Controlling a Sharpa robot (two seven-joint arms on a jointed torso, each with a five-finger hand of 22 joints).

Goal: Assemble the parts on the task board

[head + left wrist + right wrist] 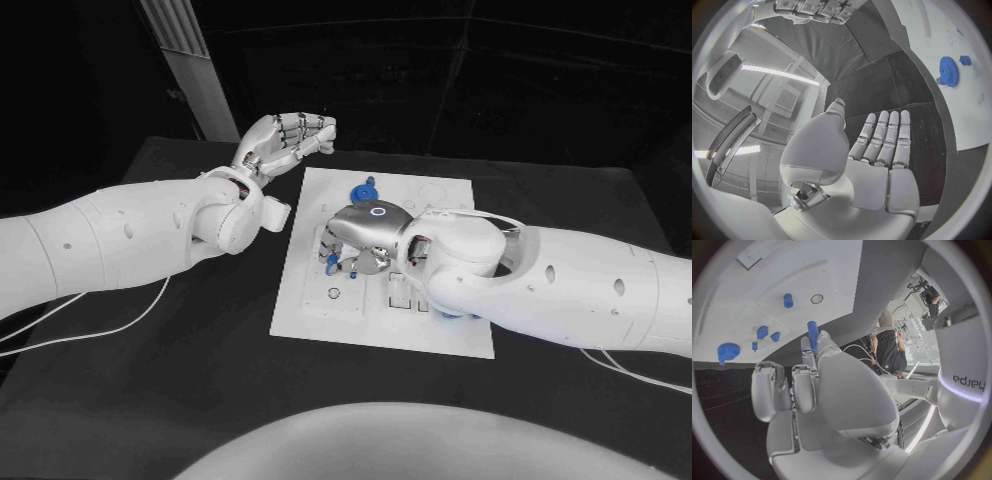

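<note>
A: Table (173, 400) black, the white task board (447, 215) lying flat in its middle.

B: Arms?

A: Left hand (286, 140) raised off the board's far-left corner, fingers loosely curled, apart, nothing in them. Right hand (368, 235) sits over the board's centre, palm down.

B: Holding what?

A: From the right wrist, a blue peg (812, 336) pinched upright between thumb and fingertips (806, 347).

B: Loose parts?

A: Blue gear (365, 187) on the board's far side, just beyond the right hand. Small blue pieces (762, 332) stand near that gear.
</note>
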